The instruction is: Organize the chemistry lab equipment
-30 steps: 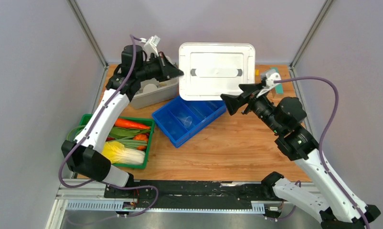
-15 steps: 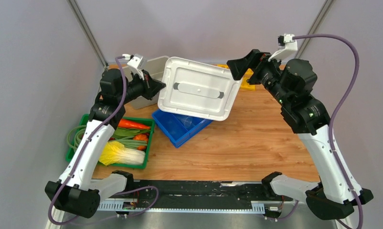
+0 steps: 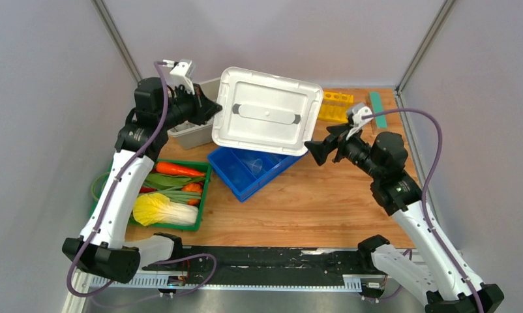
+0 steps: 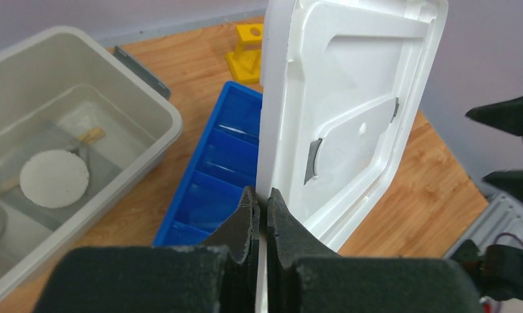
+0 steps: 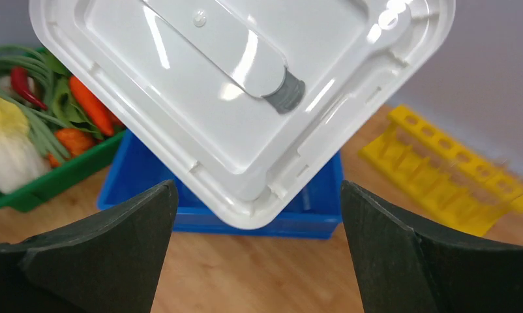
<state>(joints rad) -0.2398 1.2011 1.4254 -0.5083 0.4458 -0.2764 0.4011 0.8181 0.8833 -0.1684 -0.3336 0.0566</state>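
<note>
The left gripper [image 4: 260, 199] is pinched on the edge of the white rectangular lid [image 3: 267, 120], holding it tilted in the air over the blue divided tray [image 3: 242, 184]. The right gripper [image 3: 313, 152] is spread wide by the lid's near right corner, gripping nothing. A clear cup [image 3: 251, 164] sits in the tray. The white disc on grey mesh [image 4: 54, 178] lies in the grey tub [image 4: 148, 107] at the far left corner of the bench [image 3: 324, 199].

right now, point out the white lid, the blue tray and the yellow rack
white lid [image 3: 267, 111], top external view, flat centre panel
blue tray [image 3: 272, 176], top external view, near right wall
yellow rack [image 3: 337, 107], top external view, top plate
</note>
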